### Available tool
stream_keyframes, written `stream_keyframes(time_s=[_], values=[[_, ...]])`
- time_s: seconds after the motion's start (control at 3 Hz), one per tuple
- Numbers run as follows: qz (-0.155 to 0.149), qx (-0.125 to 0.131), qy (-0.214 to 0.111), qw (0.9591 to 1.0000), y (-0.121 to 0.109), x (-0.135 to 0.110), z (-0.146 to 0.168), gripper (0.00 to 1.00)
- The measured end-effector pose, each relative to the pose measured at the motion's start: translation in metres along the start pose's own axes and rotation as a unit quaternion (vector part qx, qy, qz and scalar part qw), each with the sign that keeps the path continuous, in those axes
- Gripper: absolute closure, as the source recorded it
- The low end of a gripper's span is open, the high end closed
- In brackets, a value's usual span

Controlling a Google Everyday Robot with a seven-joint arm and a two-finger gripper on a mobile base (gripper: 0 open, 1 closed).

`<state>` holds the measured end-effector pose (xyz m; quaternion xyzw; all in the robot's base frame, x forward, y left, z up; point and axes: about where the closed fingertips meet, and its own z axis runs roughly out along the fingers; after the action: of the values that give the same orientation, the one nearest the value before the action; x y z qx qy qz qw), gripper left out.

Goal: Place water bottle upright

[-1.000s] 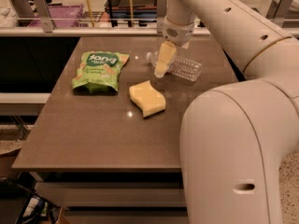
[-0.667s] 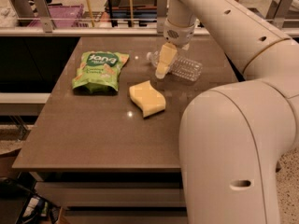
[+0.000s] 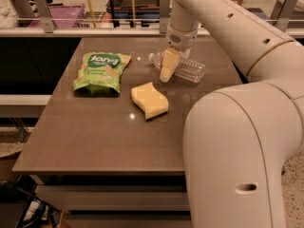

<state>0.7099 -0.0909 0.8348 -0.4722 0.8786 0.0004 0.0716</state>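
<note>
The water bottle (image 3: 189,70) is a small clear ribbed plastic bottle. It lies on its side on the brown table (image 3: 95,137) at the back right, neck pointing left. My gripper (image 3: 167,69) hangs straight down over the bottle's body near the neck, and its pale yellow fingers (image 3: 168,63) are just right of the neck and cap. I cannot tell whether the gripper touches the bottle.
A yellow sponge (image 3: 149,99) lies just in front and to the left of the bottle. A green snack bag (image 3: 100,71) lies at the back left. My large white arm (image 3: 237,127) fills the right side. A railing (image 3: 95,30) runs behind the table.
</note>
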Motion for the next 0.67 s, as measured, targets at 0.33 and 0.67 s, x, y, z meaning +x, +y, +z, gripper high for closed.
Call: stream_keyframes(time_s=[0.33,0.67], values=[[0.000,0.002,-0.004,1.0000,-0.0016,-0.0032,0.0034,0.41],[-0.001,0.004,-0.007,1.0000,-0.0029,-0.0061,0.0069,0.64]])
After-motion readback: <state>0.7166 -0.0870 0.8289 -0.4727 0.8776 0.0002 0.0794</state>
